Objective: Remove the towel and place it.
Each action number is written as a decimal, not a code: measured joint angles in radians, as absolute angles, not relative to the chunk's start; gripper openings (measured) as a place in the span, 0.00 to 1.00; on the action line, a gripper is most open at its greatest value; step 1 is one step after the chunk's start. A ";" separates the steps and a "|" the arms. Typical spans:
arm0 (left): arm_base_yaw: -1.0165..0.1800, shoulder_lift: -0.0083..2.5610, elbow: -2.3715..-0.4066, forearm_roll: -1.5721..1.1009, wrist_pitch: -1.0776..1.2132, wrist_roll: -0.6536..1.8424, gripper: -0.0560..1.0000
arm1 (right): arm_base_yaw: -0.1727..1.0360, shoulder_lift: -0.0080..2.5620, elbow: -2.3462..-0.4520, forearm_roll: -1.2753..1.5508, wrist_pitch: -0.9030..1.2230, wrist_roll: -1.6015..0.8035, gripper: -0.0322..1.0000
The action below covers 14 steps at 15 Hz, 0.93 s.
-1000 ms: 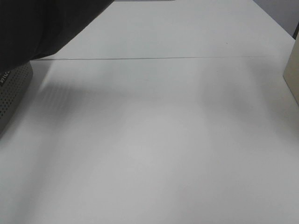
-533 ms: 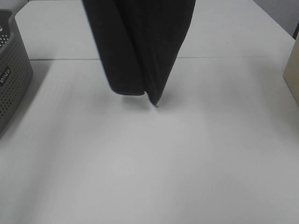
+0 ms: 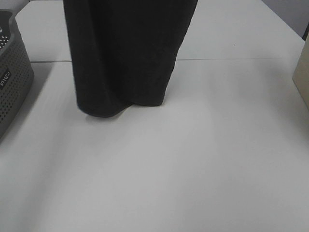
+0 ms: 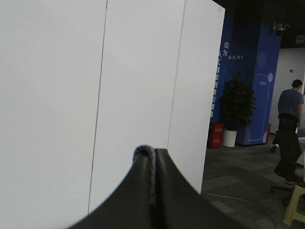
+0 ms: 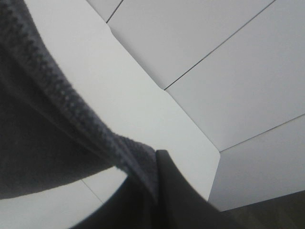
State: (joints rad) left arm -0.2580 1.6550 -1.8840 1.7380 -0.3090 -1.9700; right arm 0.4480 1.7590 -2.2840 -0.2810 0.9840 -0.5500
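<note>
The towel (image 3: pixel 125 53) is hanging upright over the table (image 3: pixel 193 164), its long axis running vertically from the top edge of the high view down toward the tabletop. Its lower end is pointing down and is hanging free above the surface, where the cloth is curling into a soft fold on the side nearer the basket (image 3: pixel 12 82). The towel is sitting left of the table's middle, apart from the basket, and it is covering part of the seam (image 3: pixel 231 59) that crosses the tabletop. The cloth is falling in broad vertical folds, narrowing slightly toward the bottom.

The left gripper (image 4: pixel 152 160) is pinching the towel's stitched hem, its two dark fingers (image 4: pixel 174 191) pressing together with only the edge of cloth showing between them. The right gripper (image 5: pixel 156 164) is clamping a hemmed edge in the same way, with the towel draping away from the closed jaws. Both arms are lying outside the high view. The left wrist camera is facing white wall panels (image 4: pixel 138 71), so that gripper is raised well clear of the table.
</note>
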 joint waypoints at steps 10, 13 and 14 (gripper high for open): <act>-0.261 1.731 -1.890 1.661 -0.009 -1.970 0.05 | 0.444 1.845 -2.284 -0.355 0.695 -0.924 0.04; -0.261 1.782 -1.949 1.653 -0.053 -1.970 0.05 | 0.421 1.849 -2.284 -0.382 0.659 -0.808 0.04; -0.261 1.783 -1.957 1.654 -0.073 -1.970 0.05 | 0.415 1.845 -2.284 -0.394 0.676 -0.783 0.04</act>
